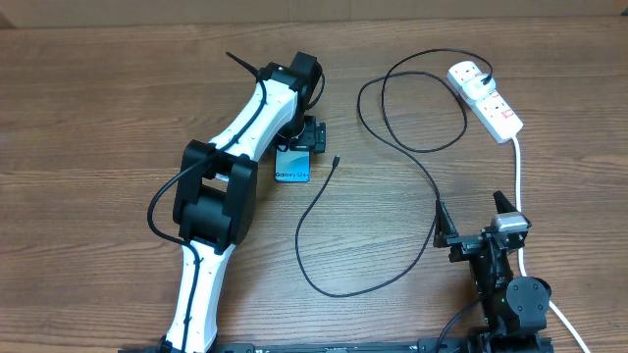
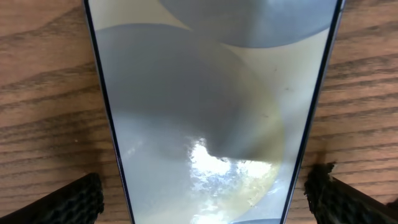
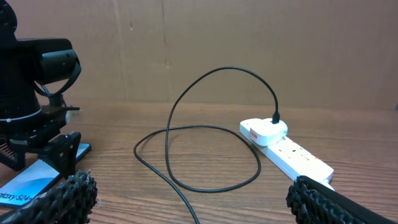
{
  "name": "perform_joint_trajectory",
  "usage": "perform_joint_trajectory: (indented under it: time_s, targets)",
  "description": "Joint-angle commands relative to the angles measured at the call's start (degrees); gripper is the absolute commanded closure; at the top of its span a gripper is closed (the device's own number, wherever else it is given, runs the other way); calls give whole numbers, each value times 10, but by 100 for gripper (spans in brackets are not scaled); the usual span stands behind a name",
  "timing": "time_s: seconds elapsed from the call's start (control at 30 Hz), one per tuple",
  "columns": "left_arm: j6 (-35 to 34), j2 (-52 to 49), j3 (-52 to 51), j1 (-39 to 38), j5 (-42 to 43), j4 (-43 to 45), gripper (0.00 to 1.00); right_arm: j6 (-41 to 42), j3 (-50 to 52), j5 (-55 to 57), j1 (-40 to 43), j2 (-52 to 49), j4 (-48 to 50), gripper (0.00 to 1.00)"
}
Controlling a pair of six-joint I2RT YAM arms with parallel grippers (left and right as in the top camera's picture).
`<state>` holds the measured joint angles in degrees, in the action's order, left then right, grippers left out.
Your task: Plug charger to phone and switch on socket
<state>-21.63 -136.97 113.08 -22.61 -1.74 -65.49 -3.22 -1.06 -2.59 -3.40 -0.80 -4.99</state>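
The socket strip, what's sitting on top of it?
The charger's white wall plug sits on the socket strip at one end, its black cable looping away. The outlet beneath the plug is covered.

Desk (image 1: 98,118): wood grain, matt, fine dark streaks.
Phone (image 2: 205,112): glossy glass face, bright glare patch.
Charger (image 3: 227,69): thin black cable, smooth, faint sheen.
Socket (image 1: 500,110), 2 o'clock on desk: smooth white plastic, slight gloss.
Left tool (image 2: 202,186), right tool (image 3: 186,193): pads (image 2: 68,202) black, rough, cross-hatched.
Left arm (image 1: 250,113) shell: smooth white plastic.

white left arm (image 1: 247,120), black left gripper (image 2: 205,196)
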Motion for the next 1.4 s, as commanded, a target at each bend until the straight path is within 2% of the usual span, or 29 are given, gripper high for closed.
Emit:
perform_joint_trajectory:
  time_s: [0.0,0.93,1.37]
  targets:
    - [24,-33,-5,10,10,-5,0,2,6,0,2,3,3,0]
    - [24,-33,-5,17,42,-4,0,2,6,0,2,3,3,0]
    - [24,-33,-5,17,42,-2,4,2,6,0,2,3,3,0]
